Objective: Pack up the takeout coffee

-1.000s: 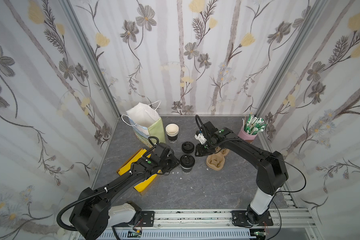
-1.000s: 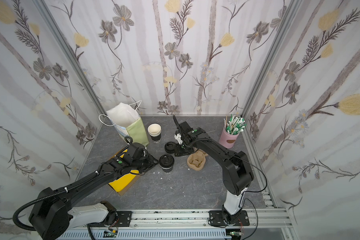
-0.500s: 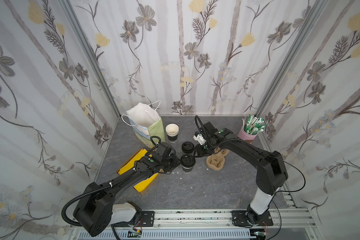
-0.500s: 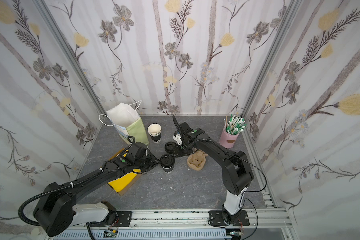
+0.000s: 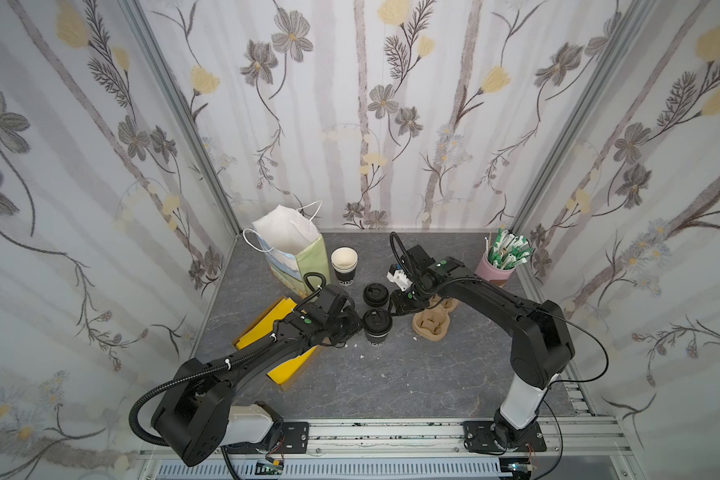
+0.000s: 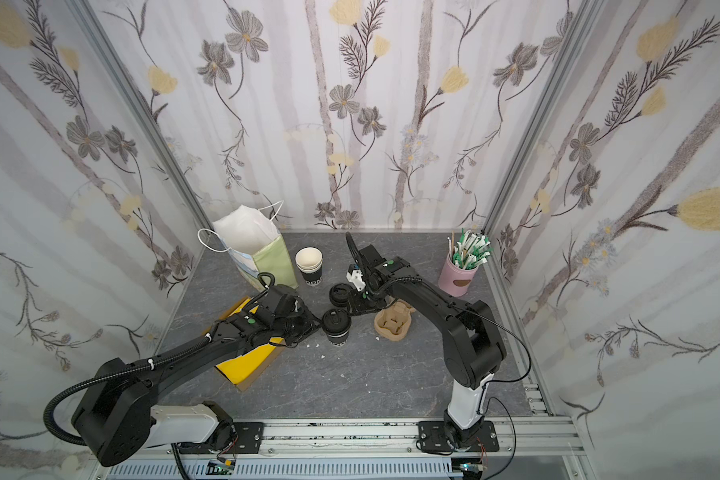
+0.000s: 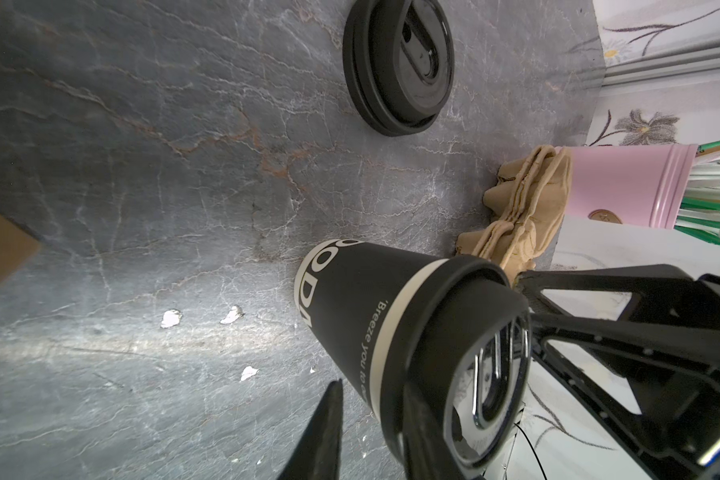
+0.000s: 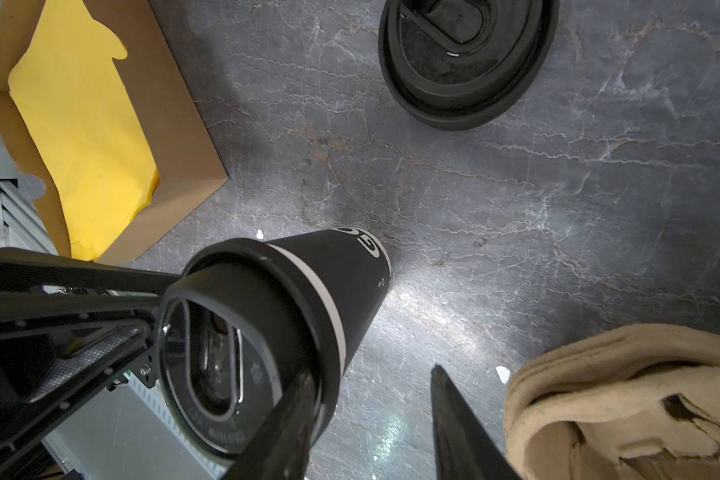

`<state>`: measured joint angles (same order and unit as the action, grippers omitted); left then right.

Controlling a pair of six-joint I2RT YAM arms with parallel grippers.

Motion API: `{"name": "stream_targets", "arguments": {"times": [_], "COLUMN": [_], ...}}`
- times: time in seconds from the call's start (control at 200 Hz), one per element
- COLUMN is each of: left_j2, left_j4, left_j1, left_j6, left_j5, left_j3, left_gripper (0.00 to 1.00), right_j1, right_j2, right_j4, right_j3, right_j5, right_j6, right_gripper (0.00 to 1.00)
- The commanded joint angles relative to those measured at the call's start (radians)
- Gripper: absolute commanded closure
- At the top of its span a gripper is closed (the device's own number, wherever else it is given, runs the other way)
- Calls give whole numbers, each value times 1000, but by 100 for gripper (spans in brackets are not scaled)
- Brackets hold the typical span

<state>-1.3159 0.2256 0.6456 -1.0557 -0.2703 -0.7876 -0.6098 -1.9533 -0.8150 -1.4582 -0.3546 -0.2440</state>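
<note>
The cup (image 5: 376, 340) is standing upright at centre frame in both top views, lid (image 5: 377, 321) on. The right gripper (image 5: 393, 309) is hovering at the lid, jaws apart. The left gripper (image 5: 359, 326) is straddling the lid's edge, and there's no telling whether it's pinching.

A black cup (image 5: 376, 338) with white lettering is seen mid-frame in both top views (a cream band under its black lid (image 5: 377, 320)); the table (image 5: 412, 374) is veined grey, with yellow paper (image 5: 262, 324) at centre-left.
</note>
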Motion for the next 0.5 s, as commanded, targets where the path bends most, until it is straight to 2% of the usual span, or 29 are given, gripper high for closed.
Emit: {"name": "stream_targets", "arguments": {"times": [0.0, 0.225, 0.495], "left_j2": [-7, -8, -20], "left_j4": [-19, -20, -20], "left_j1": [3, 7, 8], "left_j6": [-16, -22, -9], "left_j5": [8, 30, 13], "left_j3": [-19, -33, -45], "left_gripper": [72, 67, 67], "right_j1": [-3, -3, -2], "right_j2": [5, 17, 34], "right_j4": [13, 10, 10], "right_j3": [8, 13, 34], "right_j5": [-45, -49, -59], "right_j6": [14, 11, -1], "right_gripper": [54, 54, 54]}}
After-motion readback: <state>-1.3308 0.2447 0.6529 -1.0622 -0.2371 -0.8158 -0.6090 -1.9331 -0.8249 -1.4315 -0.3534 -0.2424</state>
